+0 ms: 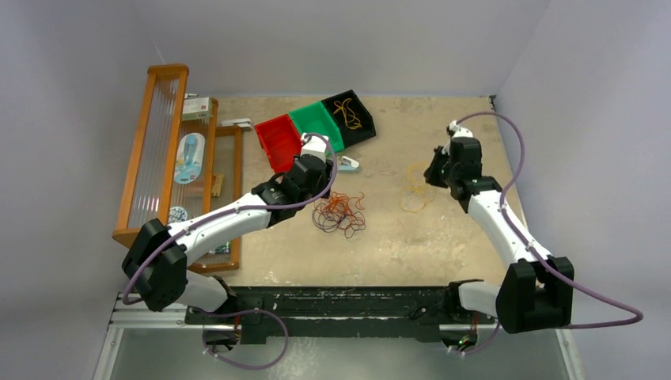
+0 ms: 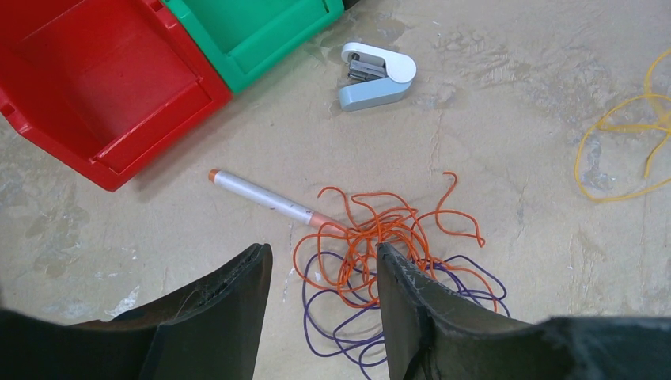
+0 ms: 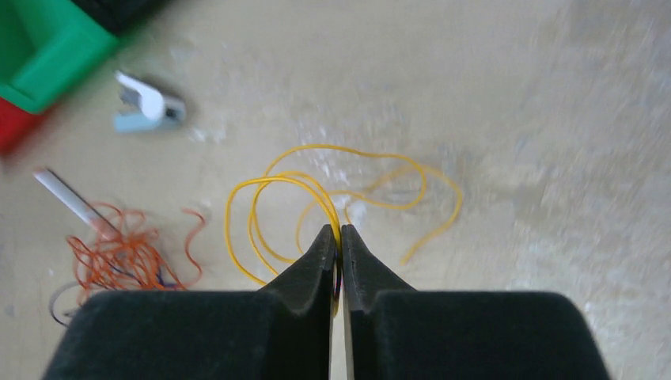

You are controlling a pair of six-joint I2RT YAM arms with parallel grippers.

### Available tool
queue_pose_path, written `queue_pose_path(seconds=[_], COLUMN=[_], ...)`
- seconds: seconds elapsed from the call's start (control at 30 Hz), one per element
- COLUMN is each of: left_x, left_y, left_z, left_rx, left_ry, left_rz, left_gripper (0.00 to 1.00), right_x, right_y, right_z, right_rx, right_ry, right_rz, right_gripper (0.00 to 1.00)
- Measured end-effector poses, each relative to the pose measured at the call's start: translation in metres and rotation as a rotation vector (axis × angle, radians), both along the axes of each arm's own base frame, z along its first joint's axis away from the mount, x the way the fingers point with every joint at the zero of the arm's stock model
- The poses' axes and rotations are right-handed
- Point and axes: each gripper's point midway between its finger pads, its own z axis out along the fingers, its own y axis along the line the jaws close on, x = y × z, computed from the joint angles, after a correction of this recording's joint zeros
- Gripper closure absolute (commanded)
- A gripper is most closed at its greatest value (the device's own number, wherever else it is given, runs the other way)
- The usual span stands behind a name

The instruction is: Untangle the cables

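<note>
Left claw (image 2: 323,260) half open, pointing down; right claw (image 3: 337,231) pinched together, seemingly low.

Top camera looks down from behind; close wrist cameras face table (image 1: 443,245), sharing orange tangle (image 2: 384,228), stapler (image 2: 380,75), yellow cable (image 3: 332,147).

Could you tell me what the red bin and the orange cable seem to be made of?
The red bin: probably moulded plastic, smooth with a soft sheen on its walls. The orange cable: apparently thin plastic-coated wire, since it holds springy loops and kinks; its core is hidden.
</note>
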Motion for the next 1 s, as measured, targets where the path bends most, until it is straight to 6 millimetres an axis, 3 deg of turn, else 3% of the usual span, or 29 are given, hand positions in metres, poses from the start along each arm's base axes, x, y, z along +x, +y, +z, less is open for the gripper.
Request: queue_pose_path(seconds=[0.17,0.33,0.67,0.73,0.83,1.0], left_x=[0.0,0.0,0.0,0.0,0.0,0.0], left_y=[-0.001,-0.002,-0.003,-0.003,-0.004,-0.004], left_z=[-0.001,-0.005,-0.007,-0.008,-0.009,-0.009], left_rx=[0.0,0.005,0.005,0.007,0.008,0.008], left_ry=[0.001,0.011,0.015,0.018,0.022,0.023], left_rz=[-0.001,-0.007,-0.009,-0.012,-0.014,-0.015], left_gripper=[0.49,0.49,0.49,0.49,0.49,0.49], right_x=[-0.04,-0.045,-0.046,-0.045,-0.041,-0.03], right_y=[-0.001,-0.005,-0.01,-0.014,-0.018,-0.017], right_z=[-0.053,-0.071,-0.092,-0.094,-0.089,-0.073], right_rx=[0.025,0.018,-0.006,-0.021,-0.041,-0.054], right_ry=[0.173,0.237,0.306,0.31,0.294,0.251], right_rz=[-0.029,-0.064,-0.1,-0.118,-0.128,-0.102], right_gripper=[0.57,0.38,0.28,0.21,0.14,0.13])
